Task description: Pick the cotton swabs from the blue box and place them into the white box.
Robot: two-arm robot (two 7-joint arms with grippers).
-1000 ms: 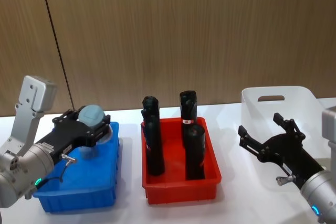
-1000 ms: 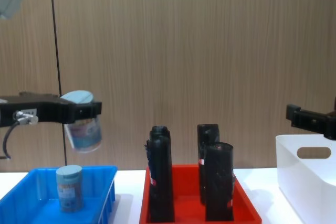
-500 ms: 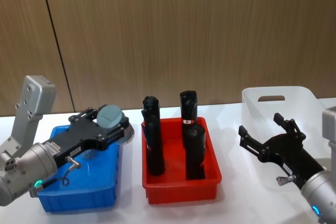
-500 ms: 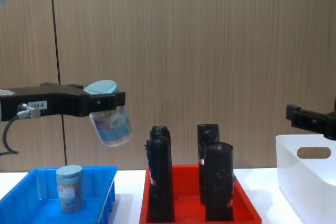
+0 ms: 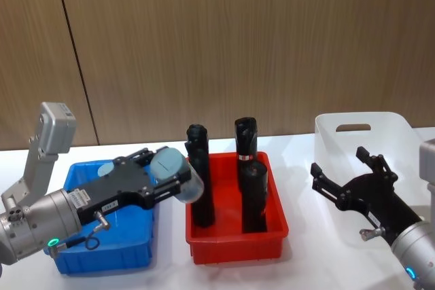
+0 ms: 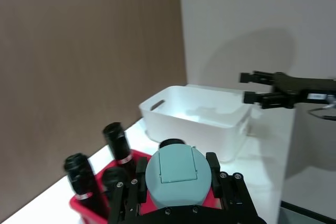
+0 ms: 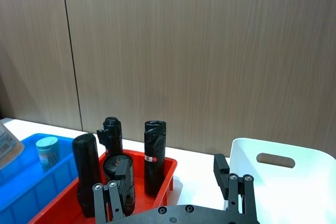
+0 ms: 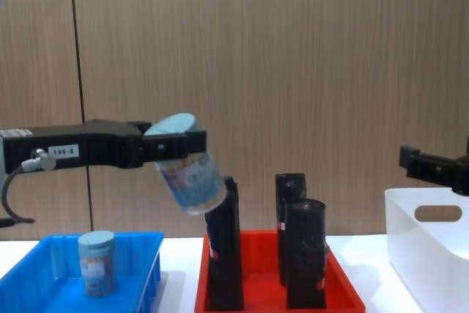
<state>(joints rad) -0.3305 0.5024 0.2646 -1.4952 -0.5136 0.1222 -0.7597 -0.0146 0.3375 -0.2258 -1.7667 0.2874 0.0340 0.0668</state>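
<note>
Left tool (image 5: 168, 178) grips a tilted swab tub (image 8: 190, 178) above the red tray (image 5: 234, 249), nine o'clock side. Right tool (image 5: 341, 166) hangs open near the white box (image 5: 393, 123).

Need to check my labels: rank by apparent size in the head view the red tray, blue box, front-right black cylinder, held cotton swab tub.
1. Red tray and blue box: alike, box partly hidden.
2. Front-right black cylinder.
3. Held cotton swab tub.

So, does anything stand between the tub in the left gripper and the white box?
Yes. The red tray with its tall black cylinders stands between the tub in the left gripper and the white box; the tub hangs close by the nearest cylinder's top.
</note>
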